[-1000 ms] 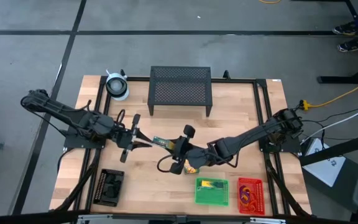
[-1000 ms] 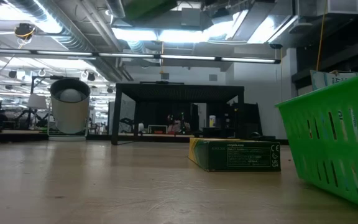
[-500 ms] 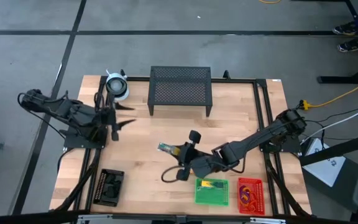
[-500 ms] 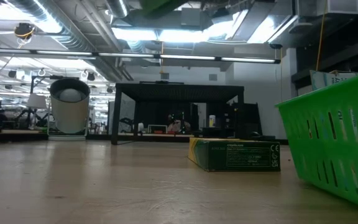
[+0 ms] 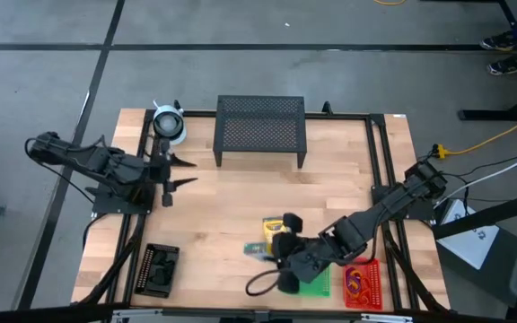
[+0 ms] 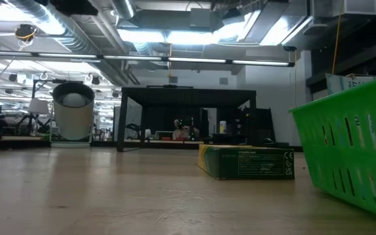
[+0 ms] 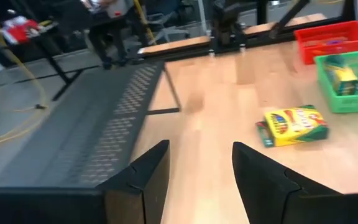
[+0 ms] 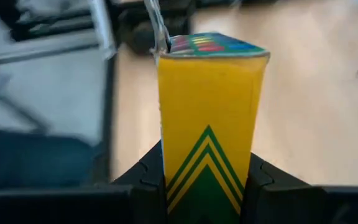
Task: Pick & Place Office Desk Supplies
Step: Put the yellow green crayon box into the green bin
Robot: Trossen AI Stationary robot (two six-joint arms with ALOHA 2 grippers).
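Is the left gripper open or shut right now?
Open. The left gripper shows bare table between its spread fingers, holding nothing.

I work in a robotics lab or workshop hall: my pale wooden bench (image 5: 240, 188) in its black metal frame (image 5: 380, 152) stands on a grey floor with dark lines (image 5: 240, 47), under bare ceiling ducts (image 6: 64, 26) and strip lights (image 6: 194, 36), with a yellow cable (image 5: 492, 139) alongside

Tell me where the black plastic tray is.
In the high view, the black plastic tray sits at the table's lower-left corner, far left of the green tray.
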